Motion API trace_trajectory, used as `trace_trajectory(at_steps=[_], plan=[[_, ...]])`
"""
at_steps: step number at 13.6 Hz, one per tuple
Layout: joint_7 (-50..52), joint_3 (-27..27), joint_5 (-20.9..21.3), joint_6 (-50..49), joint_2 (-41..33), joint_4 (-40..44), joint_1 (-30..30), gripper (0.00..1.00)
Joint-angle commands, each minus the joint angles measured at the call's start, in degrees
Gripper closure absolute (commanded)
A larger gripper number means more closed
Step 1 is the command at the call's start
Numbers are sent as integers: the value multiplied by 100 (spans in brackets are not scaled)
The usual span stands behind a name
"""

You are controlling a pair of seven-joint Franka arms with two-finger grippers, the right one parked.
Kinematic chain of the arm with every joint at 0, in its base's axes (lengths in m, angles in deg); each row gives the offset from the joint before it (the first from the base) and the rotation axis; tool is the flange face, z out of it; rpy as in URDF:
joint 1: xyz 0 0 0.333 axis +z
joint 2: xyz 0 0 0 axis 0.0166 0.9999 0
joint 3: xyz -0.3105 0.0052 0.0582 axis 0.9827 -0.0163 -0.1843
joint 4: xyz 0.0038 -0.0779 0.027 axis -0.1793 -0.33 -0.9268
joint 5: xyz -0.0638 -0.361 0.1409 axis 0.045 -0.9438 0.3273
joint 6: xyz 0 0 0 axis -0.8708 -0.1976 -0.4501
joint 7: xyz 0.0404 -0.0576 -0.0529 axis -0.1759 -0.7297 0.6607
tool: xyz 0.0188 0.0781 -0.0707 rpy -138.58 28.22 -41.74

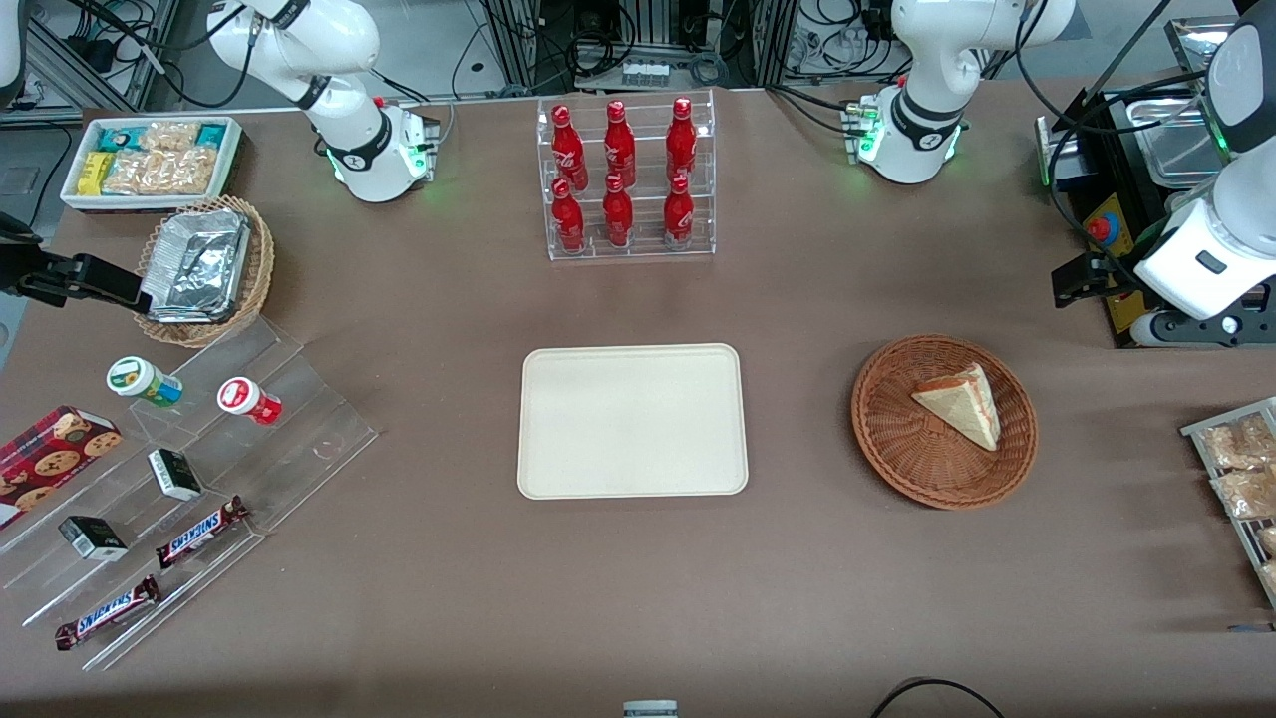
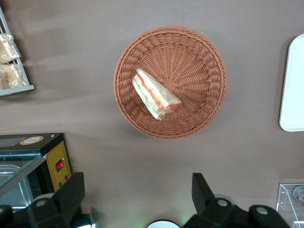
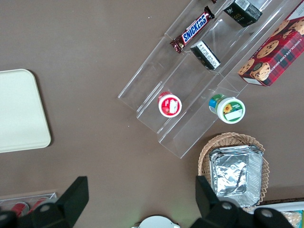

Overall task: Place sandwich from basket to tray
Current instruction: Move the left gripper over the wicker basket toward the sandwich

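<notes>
**Sandwich not yet picked up**

The task is at its start. The one sandwich lies in the one brown basket, and the one cream tray beside it carries nothing. The gripper hangs high above the table, near the basket but not over it, with its fingers wide apart and holding nothing. Reaching, grasping, carrying and placing are all left to do. On the rack farther from the camera stand six red bottles.

Sandwich wedge flat in basket; tray bare, nearby.
</notes>
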Motion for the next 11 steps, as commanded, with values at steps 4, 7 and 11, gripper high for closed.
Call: trace_trajectory(at_steps=[4,7,11], plan=[[107,88,119,60,224,8,55,0],[887,62,128,497,321,-481,99,0],[2520,53,23,1965,224,-1756,117,0]])
